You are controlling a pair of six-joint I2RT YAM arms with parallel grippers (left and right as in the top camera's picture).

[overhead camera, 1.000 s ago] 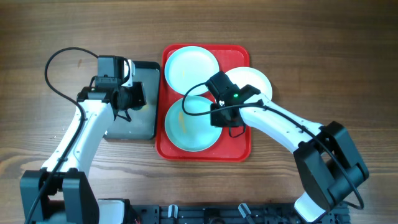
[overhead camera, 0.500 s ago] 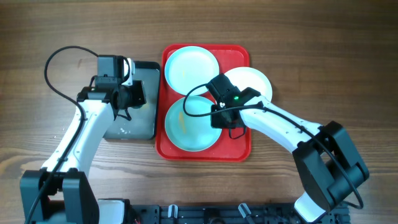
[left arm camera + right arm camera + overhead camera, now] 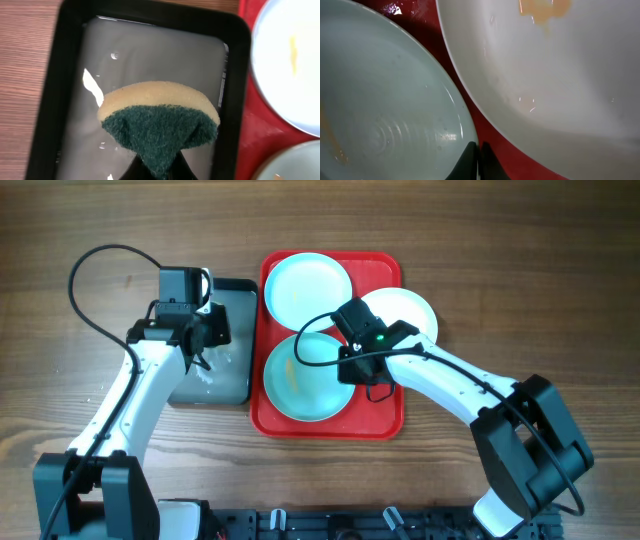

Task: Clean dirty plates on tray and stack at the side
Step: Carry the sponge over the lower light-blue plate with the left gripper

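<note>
The red tray (image 3: 385,415) holds two pale blue plates, one far (image 3: 307,288) and one near (image 3: 300,385). A white plate (image 3: 405,308) overlaps the tray's right rim. My right gripper (image 3: 478,150) is shut on the right rim of the near pale blue plate (image 3: 380,100), one finger over the plate and one over the tray (image 3: 465,80). Beside it, the white plate (image 3: 560,75) carries an orange smear. My left gripper (image 3: 160,171) is shut on a green and yellow sponge (image 3: 159,117), held above the wet dark pan (image 3: 150,50). The far plate (image 3: 290,60) shows a yellow streak.
The dark pan (image 3: 232,370) lies directly left of the tray, with water in it. Bare wooden table (image 3: 520,260) surrounds both on all sides. A black cable loops from the left arm at the far left.
The left gripper has shifted slightly toward the far side with the sponge. The right arm has stayed at the near plate's rim, its jaws now closed together there.
</note>
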